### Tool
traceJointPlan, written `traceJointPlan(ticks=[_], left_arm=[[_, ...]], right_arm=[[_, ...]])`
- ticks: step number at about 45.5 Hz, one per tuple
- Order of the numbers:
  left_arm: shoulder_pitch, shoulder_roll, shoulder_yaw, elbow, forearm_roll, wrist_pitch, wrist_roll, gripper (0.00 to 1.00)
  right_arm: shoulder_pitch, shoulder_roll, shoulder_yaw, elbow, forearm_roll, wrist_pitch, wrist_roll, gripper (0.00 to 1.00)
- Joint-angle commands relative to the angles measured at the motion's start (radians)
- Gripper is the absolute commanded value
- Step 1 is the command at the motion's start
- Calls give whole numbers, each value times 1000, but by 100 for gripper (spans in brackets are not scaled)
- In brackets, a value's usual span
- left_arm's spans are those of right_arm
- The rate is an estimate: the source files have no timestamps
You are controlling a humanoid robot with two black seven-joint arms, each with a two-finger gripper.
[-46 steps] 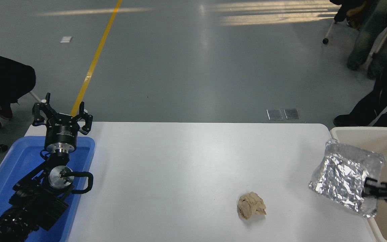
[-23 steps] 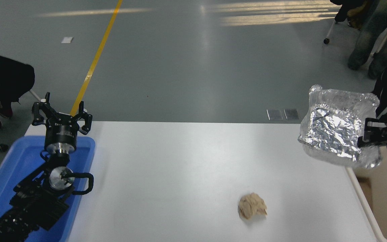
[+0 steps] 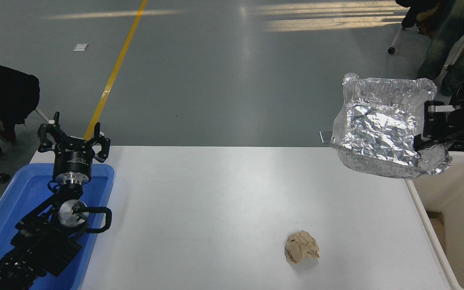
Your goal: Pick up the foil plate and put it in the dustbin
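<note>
Foil plate [image 3: 381, 133]: you see it held clear above the white table's [image 3: 224, 209] far right corner, tilted with its hollow toward the camera, its right rim pinched in the right gripper [image 3: 427, 139], just left of the dustbin [image 3: 463, 189] standing beside the table's right edge. Left gripper [image 3: 74, 141]: parked over the blue tray [image 3: 22, 197] at lower left, fingers spread apart. A crumpled paper ball [image 3: 301, 246] lies on the table, well below the plate
</note>
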Motion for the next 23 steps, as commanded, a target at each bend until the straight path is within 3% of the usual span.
traceJointPlan(ticks=[1, 13, 23], left_arm=[[0, 0, 0, 0, 0, 0, 0, 99], [-1, 0, 0, 0, 0, 0, 0, 99], [-1, 0, 0, 0, 0, 0, 0, 99]], right_arm=[[-358, -100, 17, -265, -20, -133, -3, 0], [-967, -225, 342, -696, -8, -232, -5, 0], [-1504, -217, 715, -1153, 3, -239, -5, 0]])
